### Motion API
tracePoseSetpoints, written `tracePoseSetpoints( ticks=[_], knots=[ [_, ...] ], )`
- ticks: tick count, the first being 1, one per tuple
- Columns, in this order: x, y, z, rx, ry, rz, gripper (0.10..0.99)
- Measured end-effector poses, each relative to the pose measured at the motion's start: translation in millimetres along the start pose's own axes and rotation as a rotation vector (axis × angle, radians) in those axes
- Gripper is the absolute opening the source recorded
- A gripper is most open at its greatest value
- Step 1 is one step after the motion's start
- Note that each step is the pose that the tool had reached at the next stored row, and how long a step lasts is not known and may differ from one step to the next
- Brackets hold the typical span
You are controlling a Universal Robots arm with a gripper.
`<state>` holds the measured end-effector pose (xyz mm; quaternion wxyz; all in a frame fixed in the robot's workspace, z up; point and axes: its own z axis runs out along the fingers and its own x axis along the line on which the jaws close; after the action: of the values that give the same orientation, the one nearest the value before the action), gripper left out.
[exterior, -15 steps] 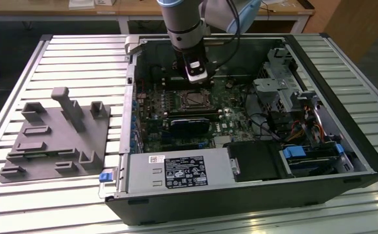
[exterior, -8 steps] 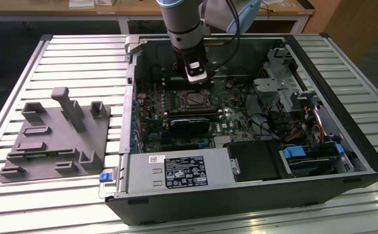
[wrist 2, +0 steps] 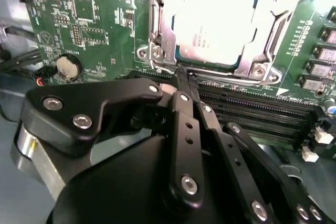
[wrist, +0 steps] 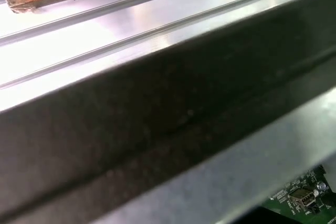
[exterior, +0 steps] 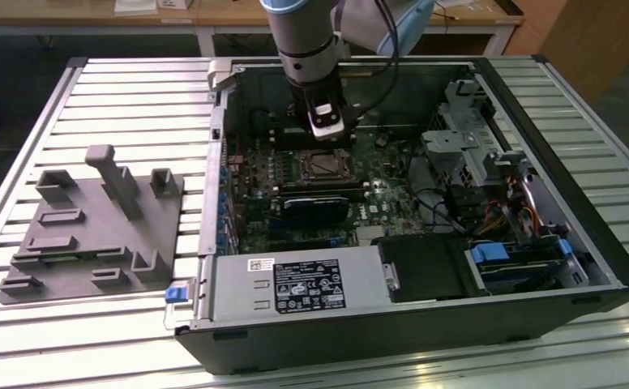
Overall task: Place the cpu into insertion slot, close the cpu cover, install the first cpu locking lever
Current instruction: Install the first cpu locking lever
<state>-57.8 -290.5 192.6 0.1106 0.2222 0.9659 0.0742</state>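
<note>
Two black fingers [wrist 2: 185, 85] of the gripper [wrist 2: 184, 77] sit pressed together, gripping nothing we can make out, tips just beside the corner of the cpu cover [wrist 2: 163, 24]. The cpu [wrist 2: 215, 24] already lies in the insertion slot [exterior: 323, 166], cover down over it. We judge a slip could scrape the green motherboard [wrist 2: 89, 19]. The open computer case [exterior: 574, 203] rests on a slatted metal worktop [exterior: 66, 340]; wooden desks [exterior: 239, 16] stand beyond.

one open computer case [exterior: 401, 324] lies on one slatted surface [exterior: 98, 97], beside one grey fixture block [exterior: 87, 235]. one arm [exterior: 304, 40] carries one pincer [wrist 2: 184, 77]. in the second wrist view: one cpu [wrist 2: 215, 24], one cpu cover [wrist 2: 273, 3], one coin battery [wrist 2: 66, 66], four long black slots [wrist 2: 252, 114].
</note>
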Motion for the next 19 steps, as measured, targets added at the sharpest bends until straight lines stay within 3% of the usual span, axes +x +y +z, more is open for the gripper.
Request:
tracePoseSetpoints(
  ticks=[19],
  knots=[
    [-2.5, -3.7, -1.1, -0.001, 0.0003, 0.0, 0.106]
  ],
)
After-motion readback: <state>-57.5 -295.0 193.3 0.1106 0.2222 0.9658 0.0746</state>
